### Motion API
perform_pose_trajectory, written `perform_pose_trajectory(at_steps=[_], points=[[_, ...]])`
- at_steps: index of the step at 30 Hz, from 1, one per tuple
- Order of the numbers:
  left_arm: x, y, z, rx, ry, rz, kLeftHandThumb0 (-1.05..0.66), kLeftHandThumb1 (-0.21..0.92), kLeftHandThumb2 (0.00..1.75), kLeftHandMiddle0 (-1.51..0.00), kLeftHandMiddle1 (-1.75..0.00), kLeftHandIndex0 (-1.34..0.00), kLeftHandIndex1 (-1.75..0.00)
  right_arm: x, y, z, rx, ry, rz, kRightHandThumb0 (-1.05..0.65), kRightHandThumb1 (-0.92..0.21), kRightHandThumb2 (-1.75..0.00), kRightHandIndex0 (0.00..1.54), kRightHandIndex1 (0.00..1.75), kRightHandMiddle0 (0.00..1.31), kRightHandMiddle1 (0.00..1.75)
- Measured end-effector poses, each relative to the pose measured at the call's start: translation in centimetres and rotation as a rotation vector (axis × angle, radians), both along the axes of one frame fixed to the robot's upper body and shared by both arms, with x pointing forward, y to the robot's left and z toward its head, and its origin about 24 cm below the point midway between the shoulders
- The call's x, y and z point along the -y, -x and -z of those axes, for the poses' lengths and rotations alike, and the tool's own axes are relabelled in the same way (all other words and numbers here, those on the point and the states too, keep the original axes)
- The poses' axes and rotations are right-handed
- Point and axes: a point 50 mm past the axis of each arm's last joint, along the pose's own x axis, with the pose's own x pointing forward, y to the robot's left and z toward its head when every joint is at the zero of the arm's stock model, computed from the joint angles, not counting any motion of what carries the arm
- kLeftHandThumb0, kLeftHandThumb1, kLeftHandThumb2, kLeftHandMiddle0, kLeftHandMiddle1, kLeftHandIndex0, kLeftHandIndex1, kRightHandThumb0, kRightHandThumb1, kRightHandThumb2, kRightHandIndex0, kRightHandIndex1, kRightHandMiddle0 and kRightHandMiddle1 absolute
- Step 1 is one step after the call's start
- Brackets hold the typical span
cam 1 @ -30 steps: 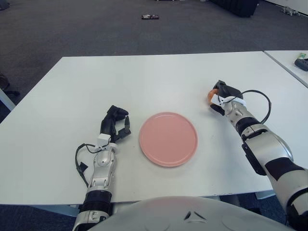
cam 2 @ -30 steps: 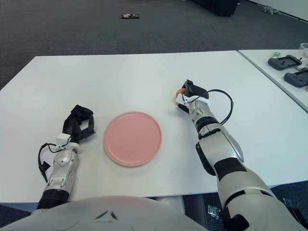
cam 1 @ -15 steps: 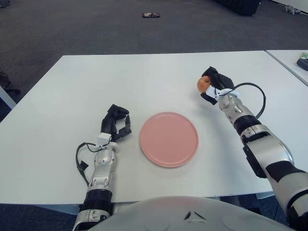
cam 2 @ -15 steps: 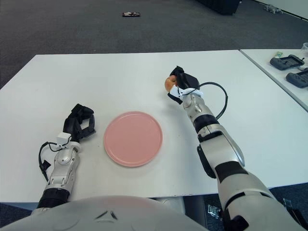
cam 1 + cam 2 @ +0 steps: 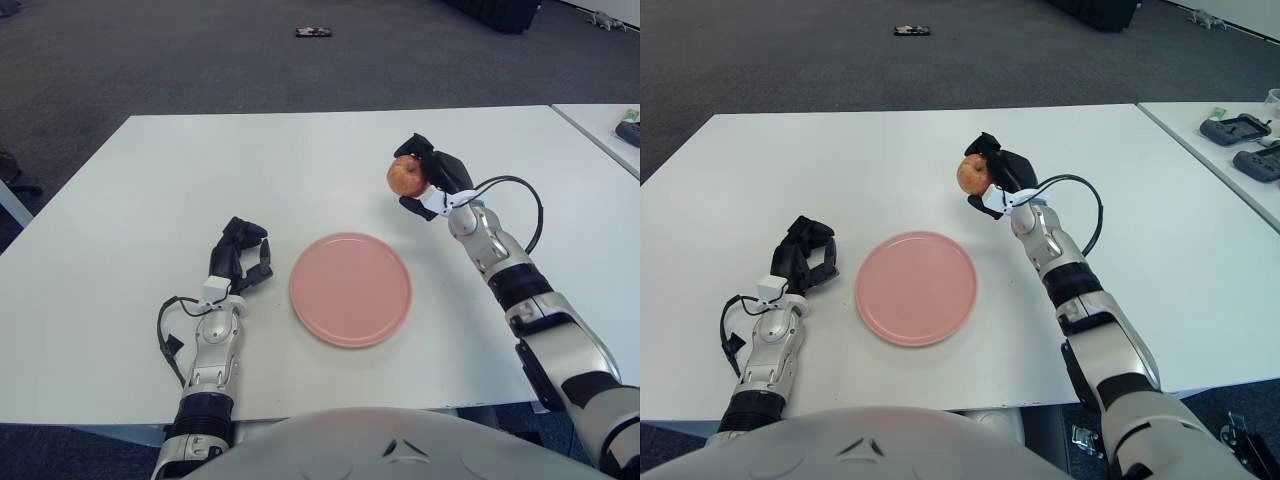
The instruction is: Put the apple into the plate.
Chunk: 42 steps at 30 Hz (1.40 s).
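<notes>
The right hand [image 5: 428, 180] was raised above the white worktop [image 5: 150, 200], its dark fingers wrapped around the apple [image 5: 405, 176]. The apple was reddish with a paler yellow patch, and it sat at the left side of the hand, facing toward the middle of the worktop. It was held clear of the surface, up and to the right of the pink plate [image 5: 350, 289] and not over it; how high it hung could not be told exactly from these two views. A black cable looped out from the wrist behind the right hand and ran back along the silver forearm.

The plate lay flat on the worktop near the front edge, round, with nothing on it.

The left hand [image 5: 238, 257] rested on the worktop just to the left of the plate, near it but apart from it. Its black fingers were curled in on themselves and gripped nothing. A thin black cable curved out beside its wrist.

Beyond the far edge of the worktop was dark grey carpet with a small dark object [image 5: 312, 33] lying on it. A second white table [image 5: 1230, 150] stood to the right, carrying some dark devices [image 5: 1244, 145].
</notes>
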Motion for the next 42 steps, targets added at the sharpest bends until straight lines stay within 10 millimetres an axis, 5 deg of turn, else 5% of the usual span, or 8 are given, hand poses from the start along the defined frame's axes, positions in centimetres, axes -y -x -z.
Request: perform_pose_trajectory(at_steps=[12,20,42], points=[[0.1,0.0,0.1,-0.005,-0.005,0.005,-0.43,0.47,1.13,-0.91,-1.75,-0.48,-1.75,-2.8,3.3,-2.3,0.092,-0.032,-0.243,0.0,0.08,-1.75,0.95,1.67,0.67,1.75],[0.0,0.0,0.0,-0.002,-0.006,0.001,-0.43,0.47,1.14,-0.91,-1.75,-0.49,-1.75,-4.3,6.0,-1.2,-0.002,0.005,-0.416,0.0,0.08,-1.75,0.95,1.67,0.67,1.75],[0.0,0.1,0.1,0.0,0.001,-0.002,-0.44,0.45,1.17,-0.91,-1.75,-0.5,-1.75,-5.6,8.4,0.3,-0.193,0.29,-0.678,0.0,0.08,-1.75,0.95,1.67,0.67,1.75]])
